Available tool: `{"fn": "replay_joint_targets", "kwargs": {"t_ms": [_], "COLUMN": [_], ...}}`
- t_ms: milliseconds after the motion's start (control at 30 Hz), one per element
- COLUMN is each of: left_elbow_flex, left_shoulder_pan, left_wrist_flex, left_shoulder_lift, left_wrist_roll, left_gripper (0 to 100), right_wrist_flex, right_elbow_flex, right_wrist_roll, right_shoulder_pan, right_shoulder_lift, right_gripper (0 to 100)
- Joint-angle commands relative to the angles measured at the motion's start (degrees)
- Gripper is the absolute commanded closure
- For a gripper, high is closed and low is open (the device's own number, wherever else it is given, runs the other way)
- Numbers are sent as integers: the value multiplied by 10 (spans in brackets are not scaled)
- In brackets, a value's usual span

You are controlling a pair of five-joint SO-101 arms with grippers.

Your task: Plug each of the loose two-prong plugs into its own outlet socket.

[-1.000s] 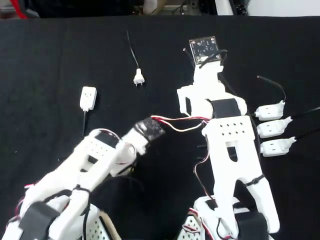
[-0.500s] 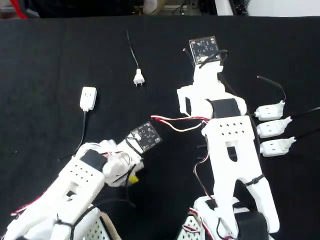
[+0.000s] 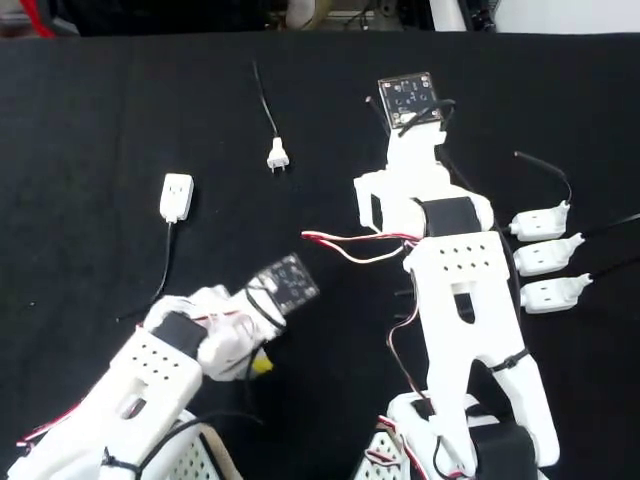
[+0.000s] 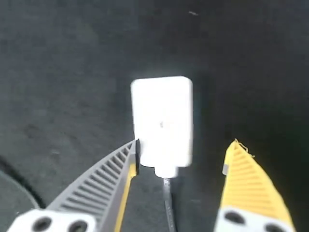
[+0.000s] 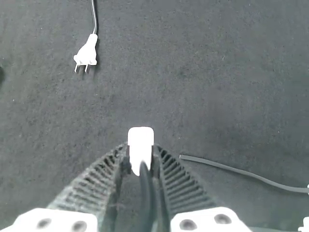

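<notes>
White socket (image 3: 176, 196) lies flat on worktop (image 3: 90, 110), right at left tool's fingertips. Long axis lines up w/ the gap btwn its spread fingers, cord end nearest. Right tool (image 5: 141, 148), clamped on a plug (image 5: 141, 137), looks farther off.

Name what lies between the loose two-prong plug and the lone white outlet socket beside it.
Nothing. In the high view, only bare black table separates the two-prong plug from the outlet socket.
</notes>
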Motion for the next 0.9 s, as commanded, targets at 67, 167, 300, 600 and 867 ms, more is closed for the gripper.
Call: {"fn": "replay_joint_targets", "kwargs": {"t_ms": [67, 167, 300, 600, 867], "left_elbow_flex": [-15, 18, 33, -70, -44], "left_shoulder_pan": [38, 12, 2, 27, 95], "left_wrist_flex": [-29, -98, -113, 11, -4], "left_shoulder_lift": [-3, -2, -3, -10, -4], "left_wrist_roll": [18, 19, 33, 115, 127], "left_gripper": [716, 716, 716, 723, 754], "right_wrist_flex": [-9, -9, -9, -10, -10], "right_elbow_flex": [-21, -21, -21, -22, -22], "right_wrist_roll": [5, 5, 5, 6, 17], "right_shoulder_pan": [-5, -5, -5, -5, -5], "right_shoulder_lift": [0, 0, 0, 0, 0], "right_gripper": [987, 987, 987, 987, 987]}}
